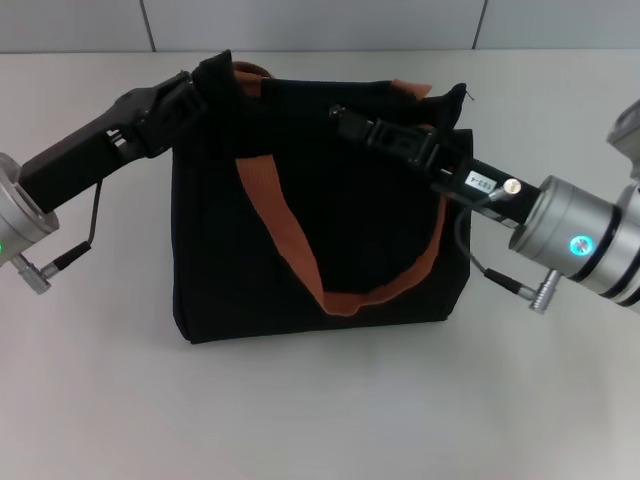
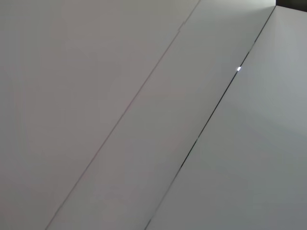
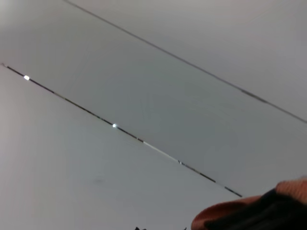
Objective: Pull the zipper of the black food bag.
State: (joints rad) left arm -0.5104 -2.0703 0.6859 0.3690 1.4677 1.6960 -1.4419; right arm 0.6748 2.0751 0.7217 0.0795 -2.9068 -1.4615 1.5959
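The black food bag point(image 1: 225, 260) stands in the middle of the table with a rust-brown handle point(image 1: 290, 240) drooping over its front. My left gripper point(image 1: 203, 88) is at the bag's top left corner, shut on the fabric, which rises to a peak there. My right gripper point(image 1: 347, 118) reaches in from the right over the bag's top edge, near the middle of the opening. The zipper is hidden against the black fabric and the gripper. The right wrist view catches only a bit of handle point(image 3: 240, 213) and black cloth point(image 3: 278, 211).
The pale tabletop point(image 1: 320, 410) stretches around the bag on all sides. A grey panelled wall point(image 1: 310, 20) runs behind it. The left wrist view shows only pale flat surfaces point(image 2: 120, 120) with thin seams.
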